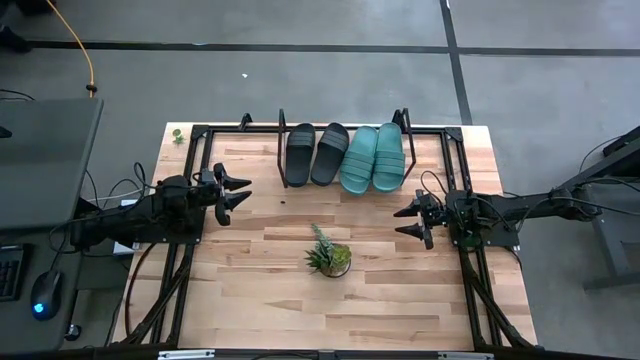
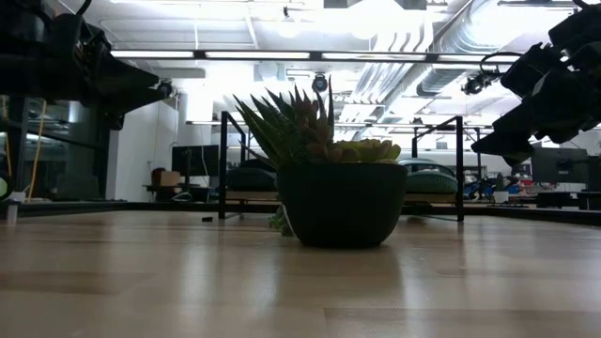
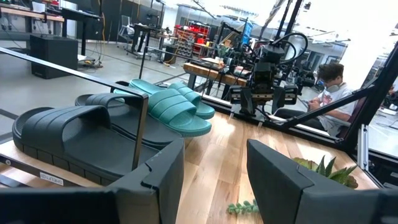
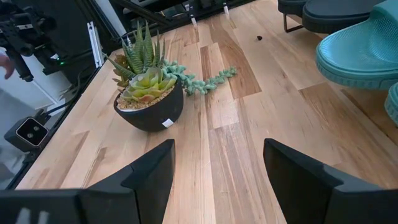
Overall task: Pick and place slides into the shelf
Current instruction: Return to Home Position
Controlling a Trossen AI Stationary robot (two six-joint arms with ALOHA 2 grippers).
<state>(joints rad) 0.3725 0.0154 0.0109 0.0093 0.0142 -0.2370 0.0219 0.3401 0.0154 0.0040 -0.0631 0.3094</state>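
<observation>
Two black slides [image 1: 316, 153] and two teal slides [image 1: 373, 157] lie side by side on the shelf [image 1: 283, 150] at the table's far side, soles on its wooden board. The left wrist view shows the black slides [image 3: 74, 140] close by and the teal slides [image 3: 171, 106] beyond them. A teal slide's toe [image 4: 364, 53] shows in the right wrist view. My left gripper [image 1: 236, 193] hovers open at the table's left side, clear of the shelf. My right gripper [image 1: 410, 221] hovers open at the table's right side. Neither touches anything.
A small potted succulent [image 1: 329, 257] stands mid-table, between the two grippers and nearer than the shelf; it fills the low view [image 2: 333, 178]. Bare wooden tabletop [image 1: 280, 300] lies all around it. A seated person [image 3: 333, 93] shows beyond the table's right side.
</observation>
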